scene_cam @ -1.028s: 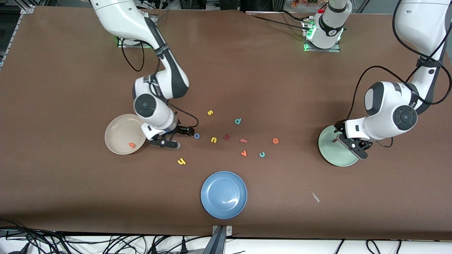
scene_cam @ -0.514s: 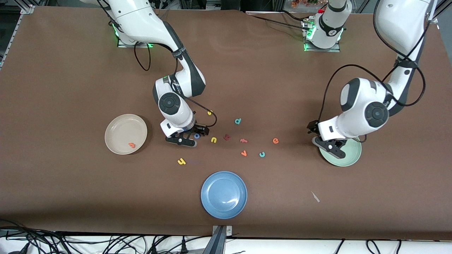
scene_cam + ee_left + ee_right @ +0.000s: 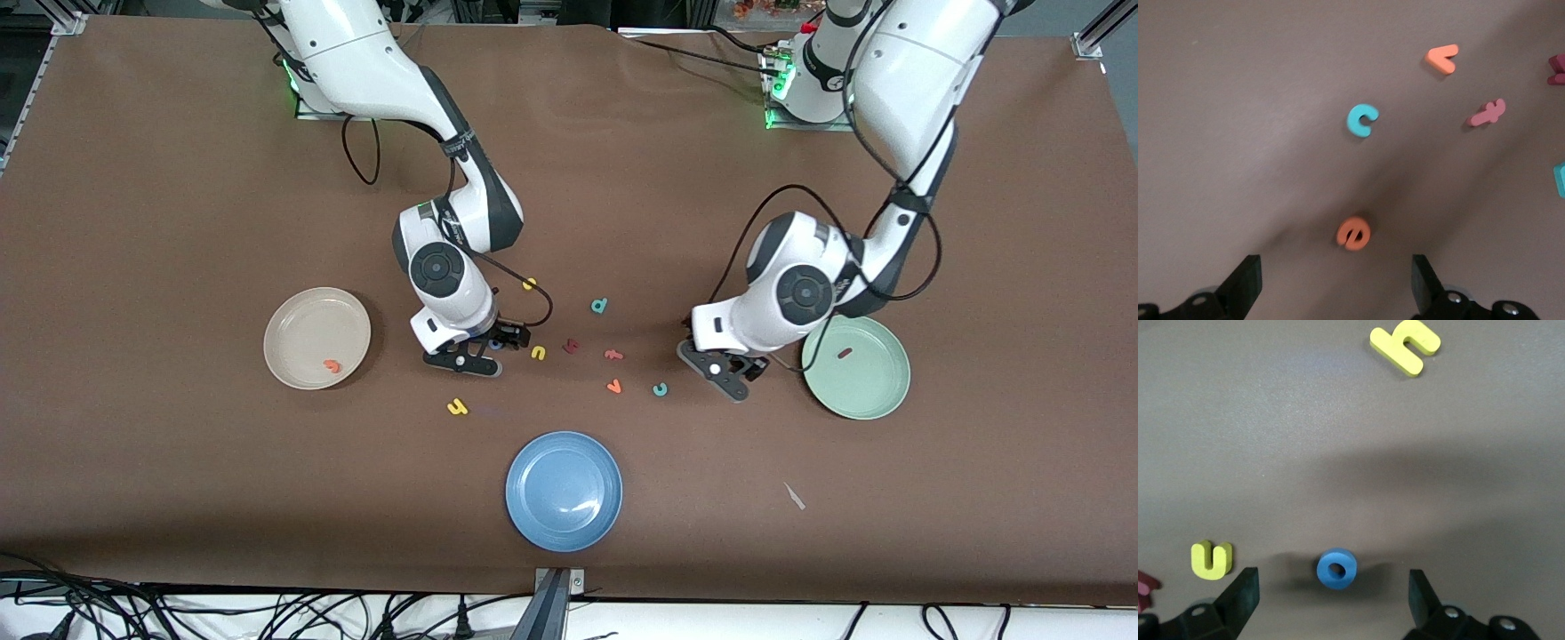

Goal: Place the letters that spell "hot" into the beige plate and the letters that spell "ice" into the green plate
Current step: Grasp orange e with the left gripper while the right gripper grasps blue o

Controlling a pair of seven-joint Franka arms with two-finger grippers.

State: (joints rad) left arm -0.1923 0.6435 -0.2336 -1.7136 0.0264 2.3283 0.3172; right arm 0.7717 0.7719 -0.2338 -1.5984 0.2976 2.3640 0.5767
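Observation:
My right gripper [image 3: 487, 348] hangs open low over the blue o [image 3: 1337, 569], which lies just ahead of its fingertips [image 3: 1331, 600]. The yellow h [image 3: 457, 407] lies nearer the camera. The orange t [image 3: 332, 365] rests in the beige plate [image 3: 298, 311]. My left gripper [image 3: 733, 366] is open over the orange e [image 3: 1353, 233], which sits just ahead of its fingertips [image 3: 1336, 290]. The teal c [image 3: 660, 389] lies beside it. The dark red i [image 3: 845, 353] lies in the green plate [image 3: 876, 396]. Both grippers hide the o and the e in the front view.
Loose letters lie between the grippers: a yellow s [image 3: 529, 284], teal d [image 3: 599, 306], small yellow n [image 3: 538, 353], chunky dark red letter [image 3: 572, 346], pink letter [image 3: 613, 355] and orange v [image 3: 613, 387]. A blue plate [image 3: 564, 491] sits nearer the camera.
The right arm swung from the beige plate to over the blue o. The left arm left the green plate, uncovering the dark red i, and came over the orange e.

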